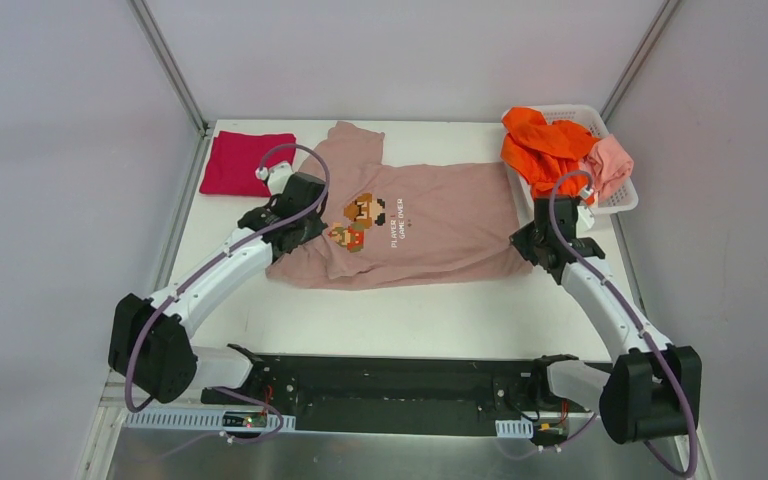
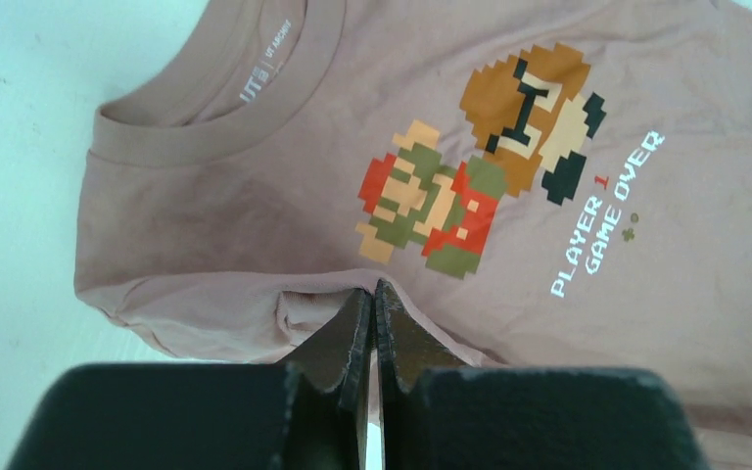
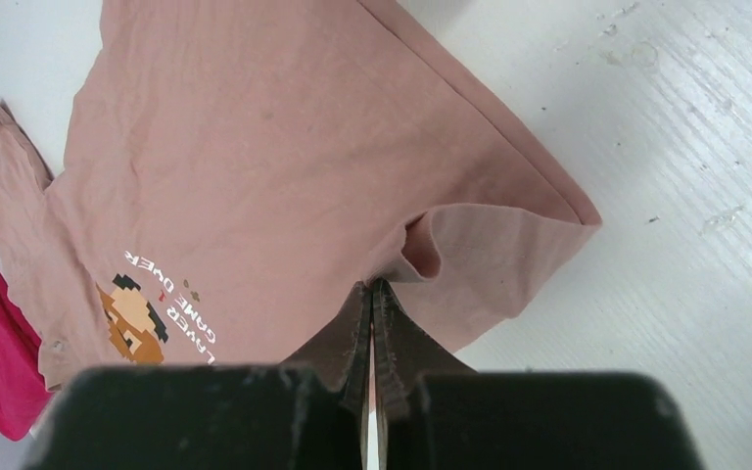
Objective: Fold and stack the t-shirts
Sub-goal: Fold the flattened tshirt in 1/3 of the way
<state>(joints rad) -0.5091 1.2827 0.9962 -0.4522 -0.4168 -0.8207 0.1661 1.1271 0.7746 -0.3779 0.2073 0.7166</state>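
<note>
1. Nearest, both arm bases sat at the near edge of the white table (image 1: pixel 410 315).
2. The left gripper (image 2: pixel 373 292) was clamped shut, pinching a puckered fold of the dusty-pink t-shirt (image 1: pixel 440 215) at its near-left edge, below the collar.
3. The right gripper (image 3: pixel 372 289) was likewise closed, nipping a turned-over bit of cloth at the same shirt's near-right hem corner.
4. That shirt lay spread print-up across the middle of the table, collar to the left and hem to the right.
5. At the far left, a crimson t-shirt (image 1: pixel 245 162) lay folded on the table, near the pink shirt's sleeve.
6. At the far right stood a white basket (image 1: pixel 572 110), with an orange t-shirt (image 1: pixel 540 145) draped over its rim and a salmon-pink t-shirt (image 1: pixel 612 165) bunched beside it.
</note>
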